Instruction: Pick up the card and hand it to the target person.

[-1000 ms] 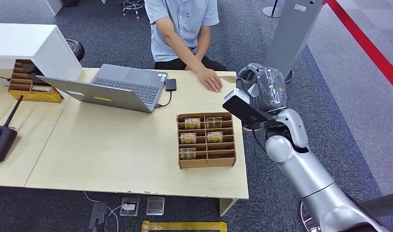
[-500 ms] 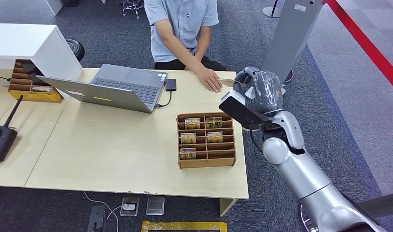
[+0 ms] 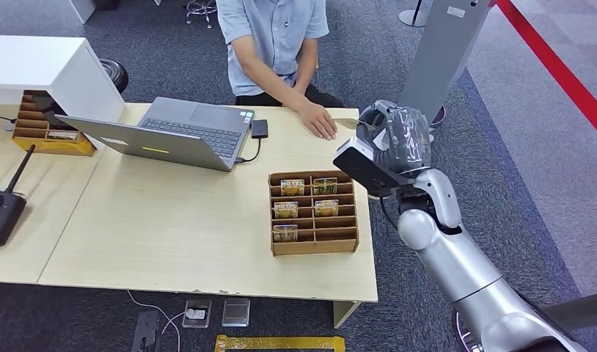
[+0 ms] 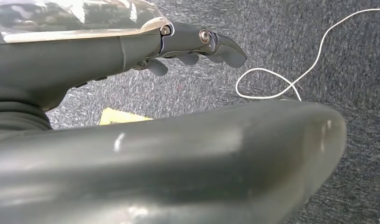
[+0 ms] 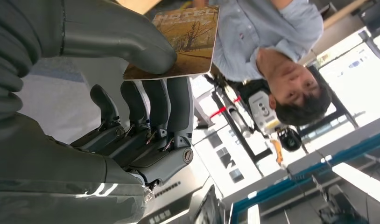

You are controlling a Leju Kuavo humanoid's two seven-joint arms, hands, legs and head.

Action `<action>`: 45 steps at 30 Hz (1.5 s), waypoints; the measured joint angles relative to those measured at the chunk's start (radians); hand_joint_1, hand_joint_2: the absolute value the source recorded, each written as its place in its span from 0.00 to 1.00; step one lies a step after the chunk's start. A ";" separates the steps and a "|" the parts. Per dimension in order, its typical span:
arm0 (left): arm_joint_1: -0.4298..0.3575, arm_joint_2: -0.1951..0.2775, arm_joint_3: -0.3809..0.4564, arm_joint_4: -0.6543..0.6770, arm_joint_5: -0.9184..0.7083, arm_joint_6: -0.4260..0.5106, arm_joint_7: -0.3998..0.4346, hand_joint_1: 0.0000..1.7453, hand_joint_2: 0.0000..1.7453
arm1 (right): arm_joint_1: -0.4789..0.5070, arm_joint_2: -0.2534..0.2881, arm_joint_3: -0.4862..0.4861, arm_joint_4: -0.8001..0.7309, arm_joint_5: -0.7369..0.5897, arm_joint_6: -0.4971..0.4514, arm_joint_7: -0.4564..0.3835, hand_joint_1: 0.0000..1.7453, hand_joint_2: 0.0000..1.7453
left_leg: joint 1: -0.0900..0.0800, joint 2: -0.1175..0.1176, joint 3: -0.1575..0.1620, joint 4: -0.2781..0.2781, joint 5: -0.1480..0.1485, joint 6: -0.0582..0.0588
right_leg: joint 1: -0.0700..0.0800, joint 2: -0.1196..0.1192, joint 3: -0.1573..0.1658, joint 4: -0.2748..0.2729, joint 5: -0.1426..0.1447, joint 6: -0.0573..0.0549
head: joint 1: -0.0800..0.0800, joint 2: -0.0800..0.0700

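Aloft, right hand pinching card

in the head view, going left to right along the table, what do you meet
black radio → small wooden rack → laptop → black adapter → card organizer → right hand, pinching the card

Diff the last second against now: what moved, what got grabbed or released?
The right hand carried the card a little toward the person's hand on the table; most of that came early. The person leaned slightly. Nothing was taken or released: the card is still pinched. Laptop and card rack unchanged.
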 joint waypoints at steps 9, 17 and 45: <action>0.001 0.001 0.000 0.000 -0.003 0.000 0.002 0.00 0.00 | -0.007 -0.001 0.001 0.003 -0.058 0.130 0.039 0.80 1.00 | 0.000 0.000 0.000 0.000 0.000 0.000 | 0.000 0.000 0.000 0.000 0.000 0.000 | 0.000 0.000; 0.002 0.001 0.000 0.000 -0.001 0.000 0.003 0.00 0.00 | -0.010 -0.001 0.002 0.010 -0.068 0.090 0.038 0.80 1.00 | 0.000 0.000 0.000 0.000 0.000 0.000 | 0.000 0.000 0.000 0.000 0.000 0.000 | 0.000 0.000; 0.007 0.003 0.000 0.000 0.001 0.001 0.008 0.00 0.00 | -0.012 0.001 0.010 0.020 -0.064 0.111 0.040 0.00 1.00 | 0.000 0.000 -0.001 0.000 0.000 0.000 | 0.000 0.000 0.000 0.000 0.000 0.000 | 0.000 0.000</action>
